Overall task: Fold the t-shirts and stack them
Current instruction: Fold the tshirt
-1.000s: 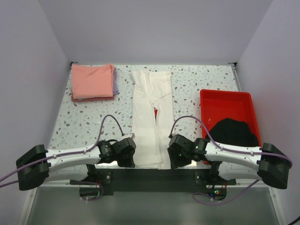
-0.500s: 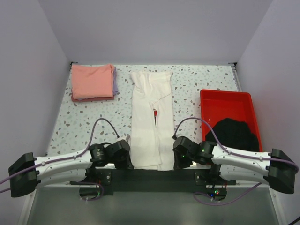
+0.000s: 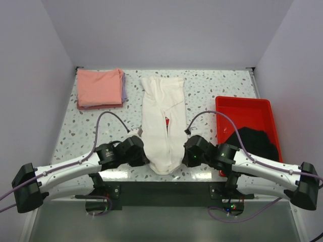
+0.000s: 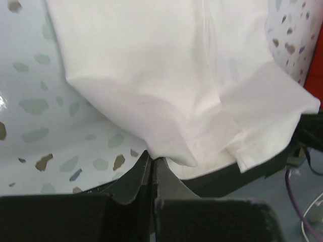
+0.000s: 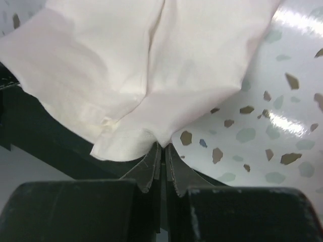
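The long cream-white cloth t-shirt (image 3: 161, 126) is soft and matt, smooth, with stitched hems. The folded salmon-pink cloth t-shirt (image 3: 99, 86) and the lavender t-shirt (image 3: 123, 85) under it look equally matt. The white speckled desk (image 3: 86, 133) is smooth and glossy, catching glare. The rectangular red plastic tray (image 3: 241, 112) shines; the black bundle (image 3: 252, 141) inside looks like fuzzy matt cloth.

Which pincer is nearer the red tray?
Right. The right pincer grips the cream tee beside the red tray; the left pincer sits across the tee.

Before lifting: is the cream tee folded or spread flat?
Folded lengthwise only: the cream tee lies as a narrow strip, not yet halved.
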